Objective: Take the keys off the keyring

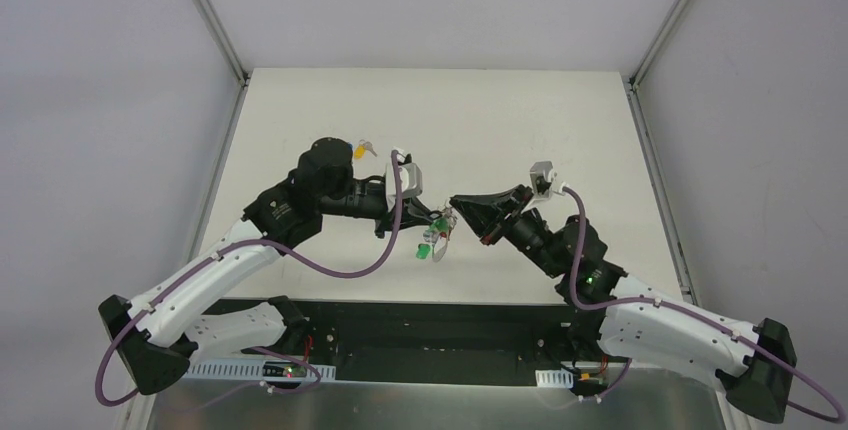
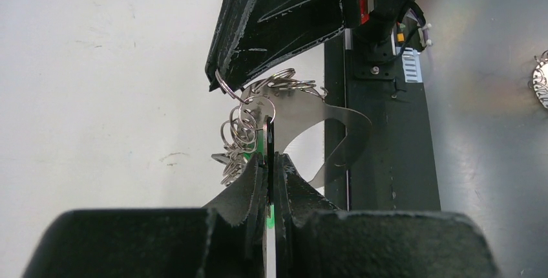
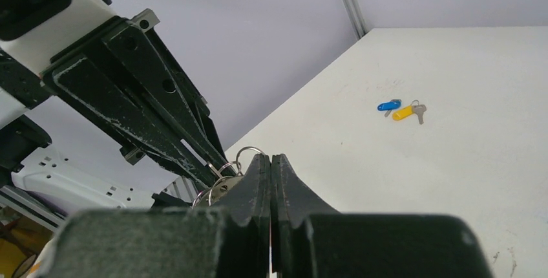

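Observation:
Both grippers hold the keyring in the air between them, over the near middle of the table. My left gripper is shut on a thin dark key head seen edge-on, with a green key against it. A cluster of silver rings hangs just beyond its tips, and the greyish loop strap curves off to the right. My right gripper is shut on a ring of the bunch; in the left wrist view its fingers pinch the top ring. The green key dangles below.
A blue key and a yellow key lie loose on the white table behind the left arm; the yellow one also shows in the top view. A black base strip runs along the table's near edge.

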{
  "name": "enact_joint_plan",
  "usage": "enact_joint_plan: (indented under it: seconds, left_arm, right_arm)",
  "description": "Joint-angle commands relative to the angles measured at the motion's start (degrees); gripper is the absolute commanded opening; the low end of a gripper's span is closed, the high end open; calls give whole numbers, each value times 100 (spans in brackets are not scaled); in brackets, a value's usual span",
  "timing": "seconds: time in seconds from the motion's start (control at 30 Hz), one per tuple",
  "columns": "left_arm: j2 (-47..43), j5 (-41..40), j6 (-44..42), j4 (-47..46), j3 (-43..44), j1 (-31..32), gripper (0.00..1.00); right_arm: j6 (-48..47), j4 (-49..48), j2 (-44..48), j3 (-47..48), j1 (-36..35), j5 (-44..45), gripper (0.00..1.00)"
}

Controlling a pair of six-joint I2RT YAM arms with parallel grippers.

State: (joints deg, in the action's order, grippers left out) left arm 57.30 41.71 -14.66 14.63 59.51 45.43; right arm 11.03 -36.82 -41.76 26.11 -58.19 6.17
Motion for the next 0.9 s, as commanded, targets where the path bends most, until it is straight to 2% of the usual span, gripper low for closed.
enact_joint_plan:
  seconds: [0.0, 0.3, 0.53, 0.87]
  left_arm:
    - [-57, 431, -235, 498, 289, 148, 0]
    - [45, 282, -430, 784, 502, 153, 0]
    - [180, 195, -467, 894, 659, 159, 0]
    - [340, -131, -335, 1062, 888, 154, 0]
  right_arm:
    - [296, 411, 10, 585, 124, 1154, 0]
    - [340, 2023, -94, 1274, 127, 1032, 0]
    - [-24, 2716, -267, 1646, 4, 1071, 0]
    - [-737, 3070, -496, 1811, -446, 1511, 0]
